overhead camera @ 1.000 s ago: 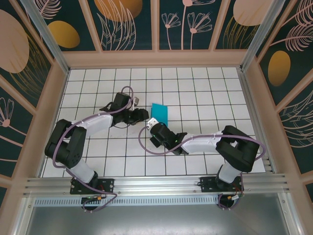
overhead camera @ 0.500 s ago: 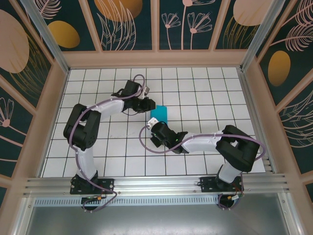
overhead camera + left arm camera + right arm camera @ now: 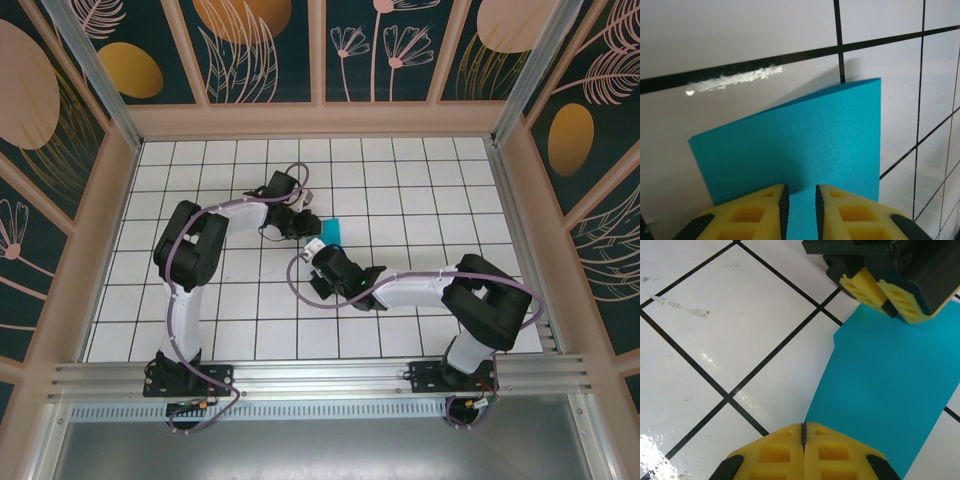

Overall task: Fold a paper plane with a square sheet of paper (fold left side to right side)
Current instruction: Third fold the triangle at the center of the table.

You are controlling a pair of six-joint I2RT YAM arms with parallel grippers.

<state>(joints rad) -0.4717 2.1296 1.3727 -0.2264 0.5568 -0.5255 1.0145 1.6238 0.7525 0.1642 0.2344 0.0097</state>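
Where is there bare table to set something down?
Bare table lies between the square sheet of paper and the right wall, and along the back wall. Crowded mid-table: left gripper and right gripper meet at the paper.

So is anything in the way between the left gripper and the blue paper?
Nothing visible does. The left gripper, fingers narrowly parted, is right at one edge of the square sheet of paper. The shut right gripper sits at the sheet's other end, not between them.

The left gripper (image 3: 307, 226) and right gripper (image 3: 316, 246) hem the paper (image 3: 334, 230) at left and near; its right is free.
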